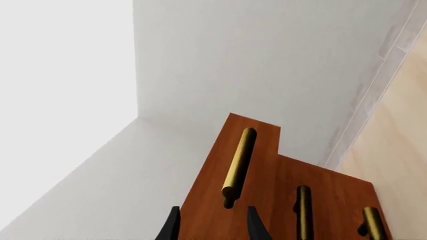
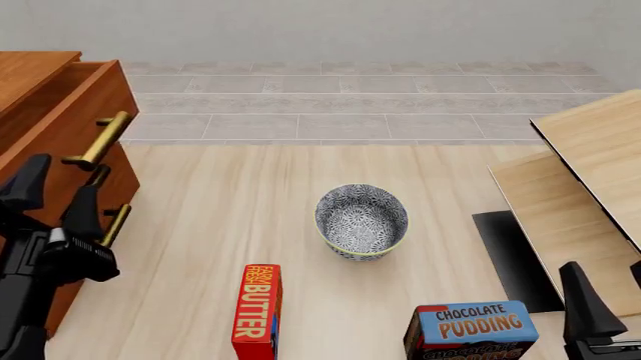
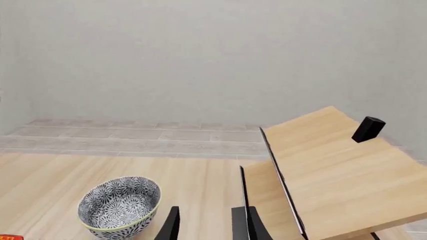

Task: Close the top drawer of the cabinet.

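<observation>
Reddish-brown wooden top drawer [image 2: 70, 127] juts out of the matching three-drawer cabinet [image 2: 40, 225]. Left tool [image 2: 55, 199], jaws parted and empty, faces it; risk: snagging its brass bar handle [image 2: 100, 140].

Even, bright, diffuse light; sharp renders, no blur. Faint shadows; left wrist view whites out toward 9 o'clock.

A blue-and-white patterned ceramic bowl [image 2: 362, 222] sits mid-counter [image 2: 240, 195]; nearer stand a red butter box [image 2: 257, 310] and a blue chocolate pudding box [image 2: 473, 330]
</observation>
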Motion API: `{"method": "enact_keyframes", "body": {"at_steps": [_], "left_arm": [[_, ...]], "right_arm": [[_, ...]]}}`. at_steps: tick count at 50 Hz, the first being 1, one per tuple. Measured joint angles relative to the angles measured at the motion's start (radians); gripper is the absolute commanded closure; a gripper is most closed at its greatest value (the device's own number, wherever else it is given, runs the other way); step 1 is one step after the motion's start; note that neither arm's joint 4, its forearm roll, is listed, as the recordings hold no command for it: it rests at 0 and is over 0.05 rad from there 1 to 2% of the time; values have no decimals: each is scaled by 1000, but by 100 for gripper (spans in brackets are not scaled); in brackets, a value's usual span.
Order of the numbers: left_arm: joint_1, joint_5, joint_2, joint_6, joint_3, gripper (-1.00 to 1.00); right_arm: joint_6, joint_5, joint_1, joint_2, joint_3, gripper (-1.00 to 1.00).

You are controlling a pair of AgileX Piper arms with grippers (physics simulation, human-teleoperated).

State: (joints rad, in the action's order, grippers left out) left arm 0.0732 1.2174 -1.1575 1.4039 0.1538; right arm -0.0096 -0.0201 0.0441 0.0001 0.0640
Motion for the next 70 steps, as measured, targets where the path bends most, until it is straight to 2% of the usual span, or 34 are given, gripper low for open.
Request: {"method": "enact_keyframes", "body": {"at_steps": [70], "left_arm": [[88, 3, -53, 20, 29, -100]], "right_arm": [[-8, -9, 4, 0, -17, -100]]}}
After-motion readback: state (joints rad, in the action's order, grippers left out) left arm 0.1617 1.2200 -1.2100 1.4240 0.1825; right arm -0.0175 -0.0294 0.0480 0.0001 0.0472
